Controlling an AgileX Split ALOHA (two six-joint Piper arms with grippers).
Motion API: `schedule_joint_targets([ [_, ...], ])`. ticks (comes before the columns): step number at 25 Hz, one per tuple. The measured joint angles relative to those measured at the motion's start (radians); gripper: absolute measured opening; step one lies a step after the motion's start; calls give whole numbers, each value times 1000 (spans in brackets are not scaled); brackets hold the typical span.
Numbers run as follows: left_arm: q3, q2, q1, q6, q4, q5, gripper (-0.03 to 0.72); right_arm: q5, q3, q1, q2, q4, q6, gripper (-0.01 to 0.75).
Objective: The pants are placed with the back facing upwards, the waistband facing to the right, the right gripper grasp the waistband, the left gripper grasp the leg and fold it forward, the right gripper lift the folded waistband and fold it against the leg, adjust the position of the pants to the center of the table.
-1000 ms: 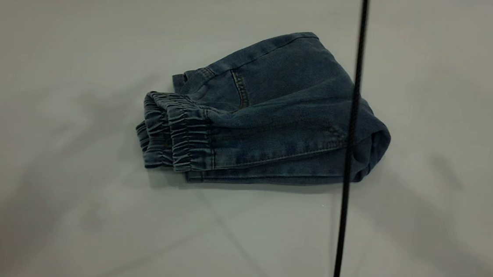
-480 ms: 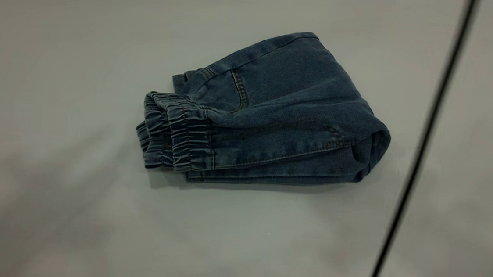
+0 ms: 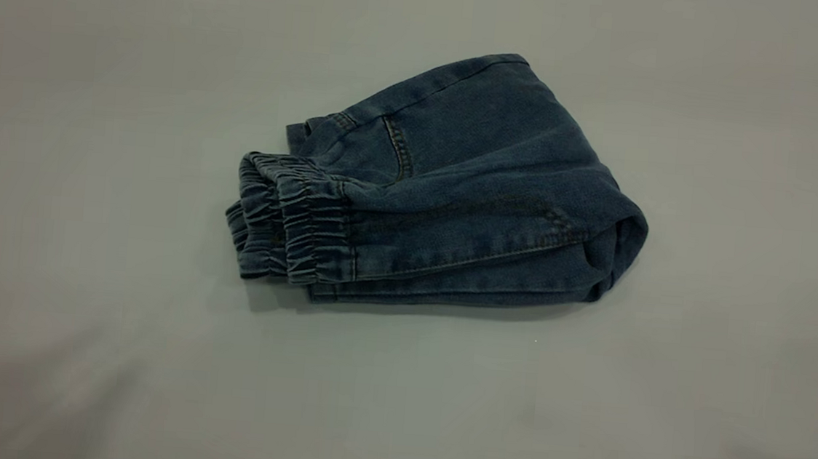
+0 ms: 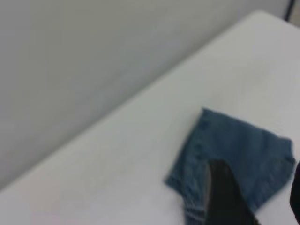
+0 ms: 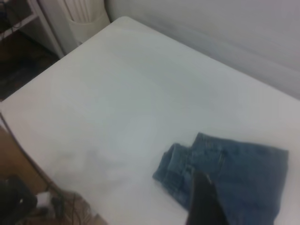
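Observation:
The pants (image 3: pixel 456 189) lie folded into a compact blue denim bundle near the middle of the table (image 3: pixel 96 125). The gathered waistband (image 3: pixel 289 227) is doubled over at the bundle's left end, and the rounded fold (image 3: pixel 623 246) is at its right end. A stitched seam (image 3: pixel 450 76) runs along the far edge; which leg it belongs to is hidden. Neither gripper shows in the exterior view. My left gripper (image 4: pixel 258 187) hangs high above the pants (image 4: pixel 234 150), open and holding nothing. My right gripper (image 5: pixel 201 201) is also well above the pants (image 5: pixel 234 173).
In the right wrist view the table's corner and edge (image 5: pixel 28 98) show, with a white ribbed object (image 5: pixel 84 14) and floor cables (image 5: pixel 61 201) beyond it. A grey wall (image 4: pixel 93 56) runs behind the table's far edge.
A thin black cable that crossed the exterior view over the pants swung to the right and has left the picture. The pants have not moved.

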Motion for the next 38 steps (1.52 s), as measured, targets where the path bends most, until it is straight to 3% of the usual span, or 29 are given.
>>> schedule_joint_targets([
  [11,350,-275,0,-31,-14,-17,326,-2,467,0,-421,-17,25,373],
  [18,530,-445,0,-113,-4,-17,326,-95,766,0,-670,-26,54,373],
  [24,652,-563,0,-201,-2,-15,326,-103,968,0,-818,-64,57,373],
  [29,767,-655,0,-245,1,-11,326,-171,1026,0,-889,-90,70,373],
  [38,910,-810,0,-268,20,-48,326,-161,1042,0,-893,-175,88,373],
])
